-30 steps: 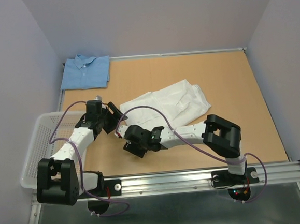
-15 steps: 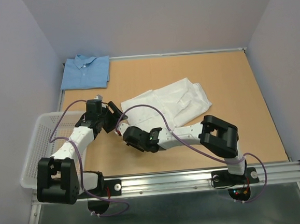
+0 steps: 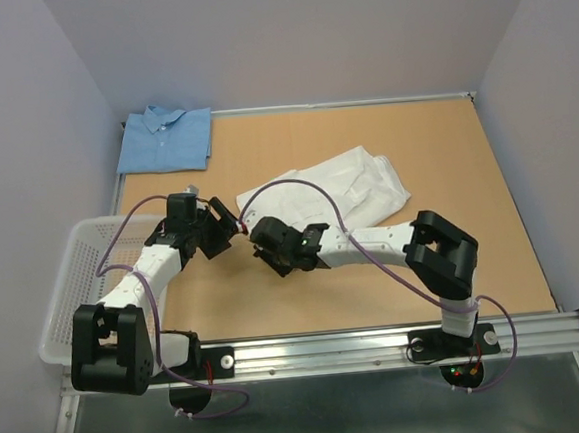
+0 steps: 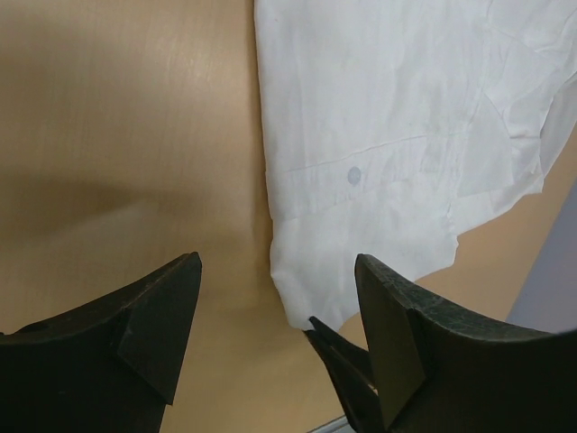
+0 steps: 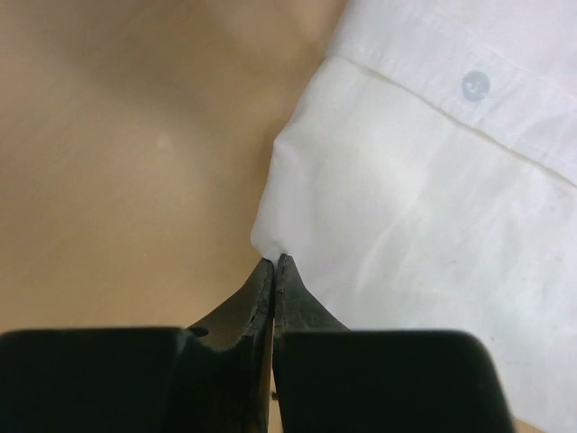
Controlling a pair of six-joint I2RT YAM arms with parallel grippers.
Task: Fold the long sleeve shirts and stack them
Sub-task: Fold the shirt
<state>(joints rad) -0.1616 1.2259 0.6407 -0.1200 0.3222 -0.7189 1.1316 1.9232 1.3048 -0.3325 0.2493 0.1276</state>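
Note:
A white long sleeve shirt (image 3: 338,193) lies crumpled on the middle of the table. My right gripper (image 5: 274,259) is shut on its near-left corner (image 5: 270,239), pinching the cloth at the fingertips. The same corner (image 4: 306,302) shows in the left wrist view, held by the right gripper's black tips. My left gripper (image 4: 279,271) hovers open just left of that corner, nothing between its fingers. A light blue long sleeve shirt (image 3: 165,139) lies folded at the far left corner of the table.
A white mesh basket (image 3: 68,274) hangs off the table's left edge beside the left arm. Walls close in the table at the left, back and right. Bare wood (image 3: 446,164) lies right of the white shirt.
My right gripper has moved forward to the white shirt's corner and shut on it. The shirt's near edge has shifted slightly. The left arm has stayed put.

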